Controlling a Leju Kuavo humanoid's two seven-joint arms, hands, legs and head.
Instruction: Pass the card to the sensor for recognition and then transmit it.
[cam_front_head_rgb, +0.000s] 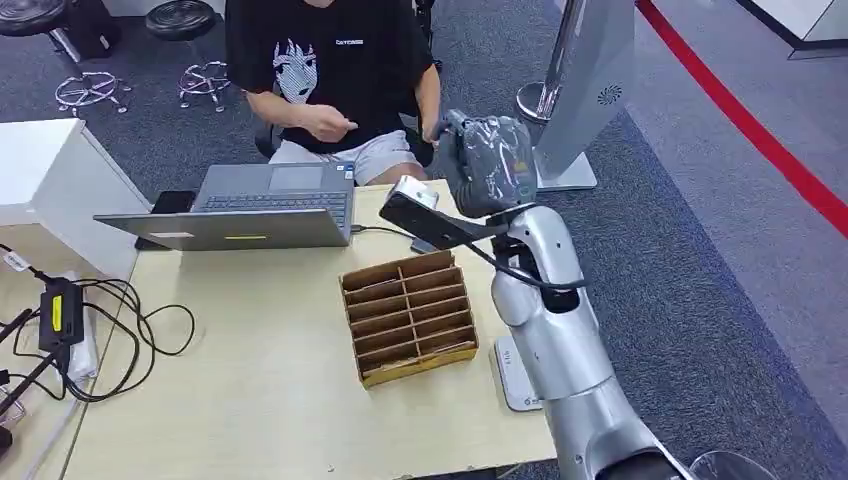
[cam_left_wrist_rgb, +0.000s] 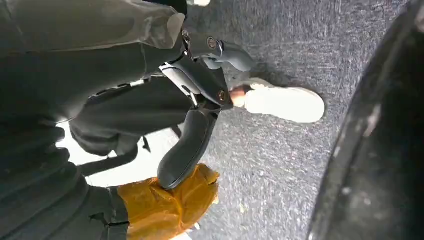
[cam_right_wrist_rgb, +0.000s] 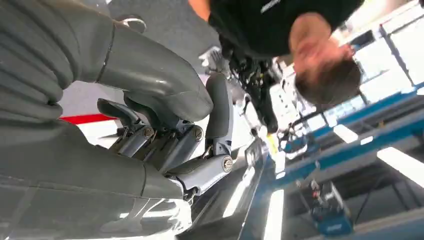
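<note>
A: Go left to right. What's there?

B: One tangle of cables (cam_front_head_rgb: 120, 330) at the table's (cam_front_head_rgb: 250, 400) left edge. Two stools (cam_front_head_rgb: 185, 20) behind. One laptop (cam_front_head_rgb: 270, 205), open. One person (cam_front_head_rgb: 320, 60) sits behind it. One slotted cardboard box (cam_front_head_rgb: 408, 320) mid-table. One white flat pad (cam_front_head_rgb: 512, 378) at the right edge, partly under the arm; probably the sensor. One white stand (cam_front_head_rgb: 590, 80) on the floor, far right.

A: Hands?

B: The left hand (cam_left_wrist_rgb: 195, 100) hangs over the floor, fingers apart, nothing in it. The right hand (cam_front_head_rgb: 488, 160) is raised above the table's far right corner, near the person, fingers curled.

A: Card?

B: Can't locate it for sure. There's a small patch with coloured marks at the right hand's edge in the head view that may be it. The wrist view doesn't settle it, so I can't tell whether the hand grips anything.

A: Step?

B: I judge it's the hand-over, since the hand is up by the person and well apart from the pad.

A: How to do it well?

B: Keep the arm steady and the card edge towards the person. Loosen the fingers only once the person has hold. Don't swing across the laptop.
</note>
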